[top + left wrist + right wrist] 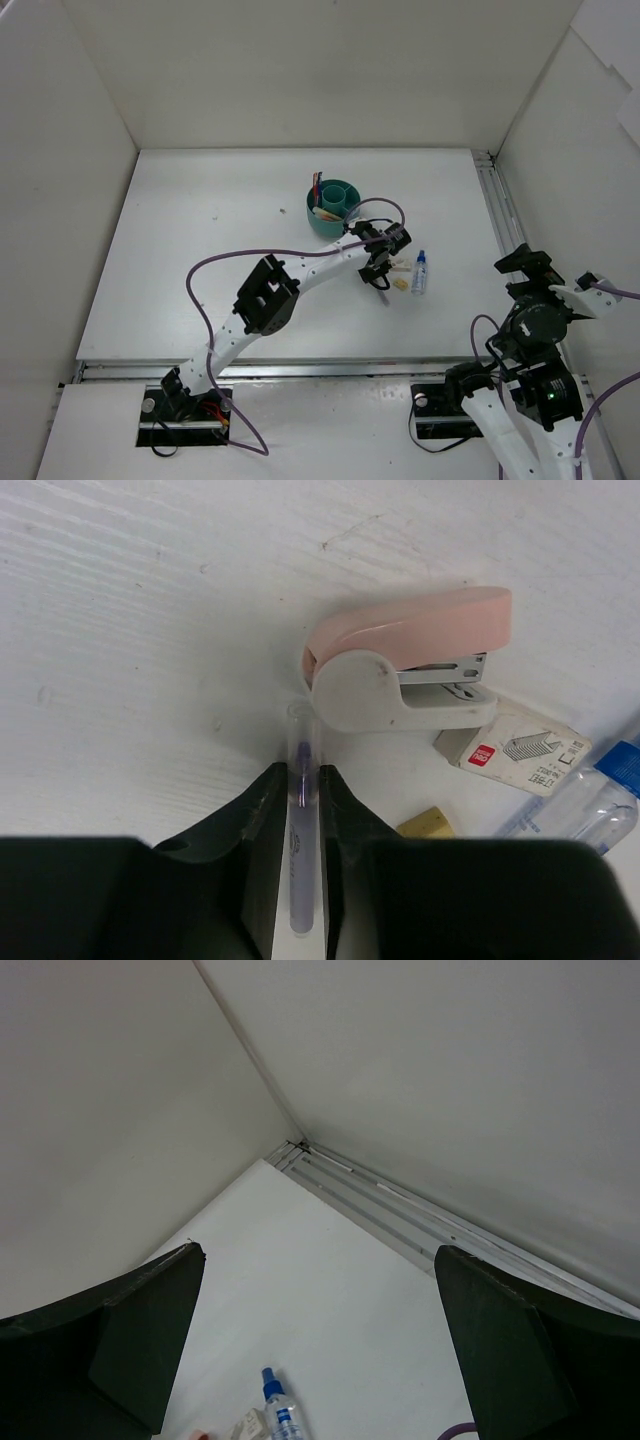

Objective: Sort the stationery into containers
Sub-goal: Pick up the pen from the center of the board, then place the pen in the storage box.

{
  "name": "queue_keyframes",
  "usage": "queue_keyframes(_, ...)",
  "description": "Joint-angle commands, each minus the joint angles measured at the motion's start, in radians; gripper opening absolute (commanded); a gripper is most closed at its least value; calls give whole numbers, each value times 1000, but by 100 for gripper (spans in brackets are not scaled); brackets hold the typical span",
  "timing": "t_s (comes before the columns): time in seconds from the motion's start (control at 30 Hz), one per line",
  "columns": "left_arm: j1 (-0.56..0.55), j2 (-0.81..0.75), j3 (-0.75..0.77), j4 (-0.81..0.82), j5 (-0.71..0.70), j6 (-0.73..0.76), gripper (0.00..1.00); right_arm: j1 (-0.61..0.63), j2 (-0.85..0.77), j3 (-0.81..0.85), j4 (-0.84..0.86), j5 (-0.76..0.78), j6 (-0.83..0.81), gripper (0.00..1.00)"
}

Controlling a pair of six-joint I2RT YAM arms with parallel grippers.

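Observation:
The round teal organizer (335, 206) stands at the back middle of the table with several pens upright in its left compartment. My left gripper (380, 274) is just in front of it, low over the table. In the left wrist view its jaws (303, 772) are shut on a clear pen with purple ink (302, 742), whose tip points toward a pink and white stapler (405, 660). A yellowish eraser (430, 823), a small staple box (515, 750) and the clear bottle with a blue cap (419, 272) lie to the right. My right gripper (318, 1252) is open, empty and raised at the right.
White walls enclose the table on three sides. A metal rail (490, 195) runs along the right edge. The bottle (280, 1415) and the staple box (245, 1427) show at the bottom of the right wrist view. A purple cable (230, 262) loops beside the left arm.

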Motion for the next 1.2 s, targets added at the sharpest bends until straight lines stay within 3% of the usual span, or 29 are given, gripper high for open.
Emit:
queue_keyframes(0.0, -1, -19, 12, -96, -72, 14, 13, 2, -3, -5, 51, 38, 14, 98)
queue_keyframes(0.13, 10, -25, -31, -134, -69, 28, 0, 0, -16, -8, 52, 33, 15, 98)
queue_keyframes(0.3, 30, -116, -160, -145, -121, 53, 0, 2, -22, -9, 52, 21, 17, 98)
queue_keyframes(0.5, 11, -385, -377, 14, -235, 201, 0, 2, -4, -6, 51, 7, 20, 98)
queue_keyframes(0.77, 11, -668, -626, 547, -423, 611, 0, 0, 60, 9, 52, -5, 12, 98)
queue_keyframes(0.87, 11, -774, -740, 822, -468, 873, 0, 2, 73, 5, 69, 4, 5, 98)
queue_keyframes(0.9, 25, -788, -769, 993, -462, 937, 0, 0, 83, 0, 91, 4, -5, 98)
queue_keyframes(0.93, 36, -803, -806, 1091, -430, 1102, 0, 2, 89, -3, 104, 6, -23, 98)
queue_keyframes(1.03, 89, -828, -919, 1398, -215, 1336, 0, 0, 129, 0, 160, 7, -72, 98)
queue_keyframes(1.13, 169, -811, -962, 1562, 104, 1444, 0, 0, 177, -2, 216, 6, -107, 98)
queue_keyframes(1.17, 184, -788, -952, 1575, 150, 1449, 0, 0, 188, 0, 232, 4, -117, 98)
